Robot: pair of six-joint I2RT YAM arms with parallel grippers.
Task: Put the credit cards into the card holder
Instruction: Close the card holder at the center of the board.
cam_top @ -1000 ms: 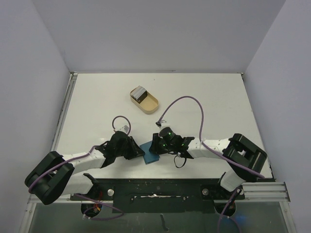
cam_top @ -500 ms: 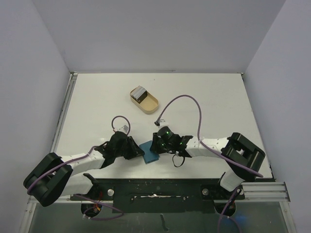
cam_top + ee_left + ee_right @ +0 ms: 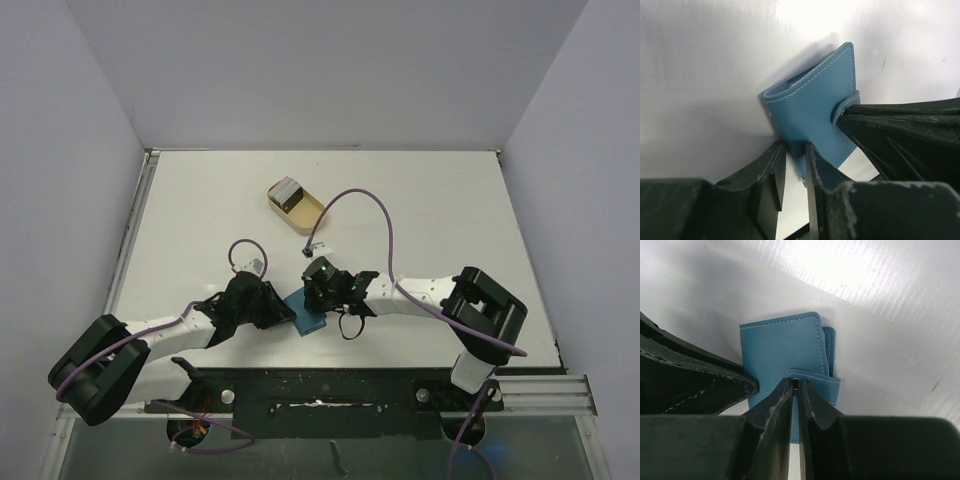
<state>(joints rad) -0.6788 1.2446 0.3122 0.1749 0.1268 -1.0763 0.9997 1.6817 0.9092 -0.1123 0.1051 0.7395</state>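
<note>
left claw pinched narrow | right claw pinched nearly together | both reaching inward, low

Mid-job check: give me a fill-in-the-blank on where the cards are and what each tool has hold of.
The cards lie in the tan ___.
The left tool and right tool are both shut on the ___.
The right tool pinches its snap ___.
Missing words: tray; holder; tab.
</note>
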